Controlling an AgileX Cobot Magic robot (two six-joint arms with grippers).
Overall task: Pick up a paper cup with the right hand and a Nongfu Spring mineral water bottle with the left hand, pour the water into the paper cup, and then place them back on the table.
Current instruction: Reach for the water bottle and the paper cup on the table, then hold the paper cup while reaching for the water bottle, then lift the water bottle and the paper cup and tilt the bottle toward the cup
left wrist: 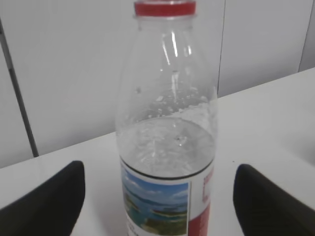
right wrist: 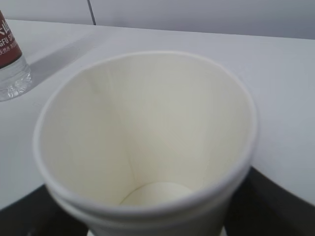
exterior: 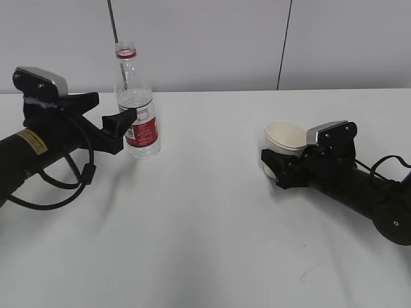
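The tall clear plastic Nongfu Spring mineral water bottle point(exterior: 137, 102) with its red neck ring and red, white and green label is standing upright on the large plain white table point(exterior: 205, 212), towards the back left; in the left wrist view its base is being cut off by the lower edge and its mouth by the upper, so whether a cap is sitting above the red ring cannot be told there; in the right wrist view only its lower corner is showing. The small cream-white paper cup point(exterior: 284, 142) with rolled rim is standing at the right, its lower wall being hidden behind black gripper parts; no water is showing inside it. The left hand point(exterior: 131, 127), the black arm wearing a yellow label, is reaching in at label height with its jaws standing wide, the bottle still ahead of their tips and a gap showing on both sides; it is gripping nothing. The right hand point(exterior: 281, 168), the unlabelled black arm, is lying low on the table with its jaws around the cup; whether they are pressing its wall cannot be told.
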